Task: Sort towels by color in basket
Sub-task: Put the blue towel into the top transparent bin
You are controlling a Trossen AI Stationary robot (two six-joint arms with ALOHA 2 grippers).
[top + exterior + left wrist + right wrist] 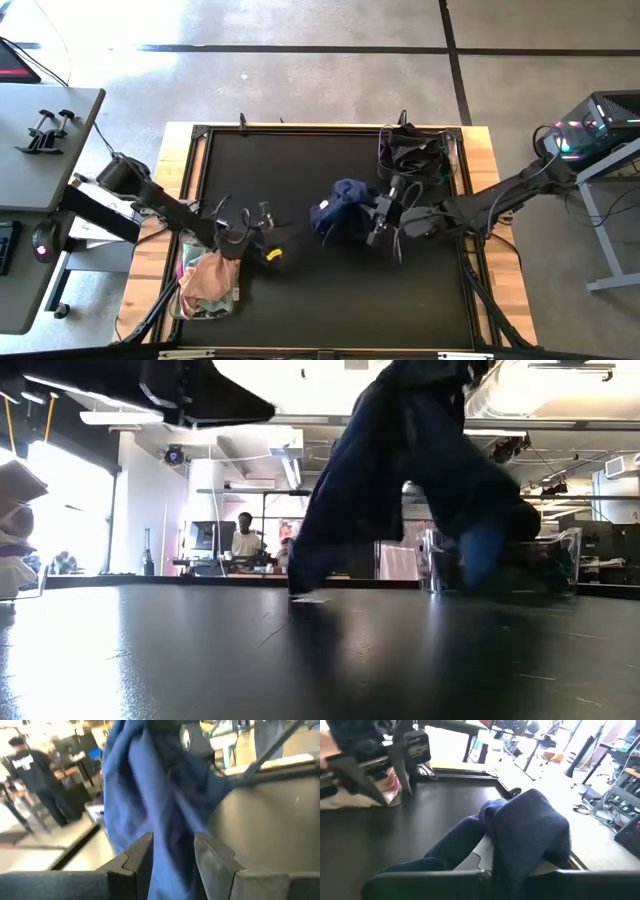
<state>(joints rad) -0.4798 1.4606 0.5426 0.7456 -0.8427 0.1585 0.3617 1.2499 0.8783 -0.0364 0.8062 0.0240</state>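
The right end effector point(378, 222) pinches a navy towel point(340, 206) lifted just above the black surface point(330, 290) near its centre. At nine o'clock from it, the left end effector point(262, 222) hangs with fingers spread beside a basket point(207, 305) of pink towels point(208, 277).

Place: robotics lab/workshop | concrete floor point(330, 80) | desks with monitors point(205, 538) | person point(245, 540) standing behind

I can't read any words or numbers. A person's dark shirt point(31, 766) has white print, but it is too blurry to read.
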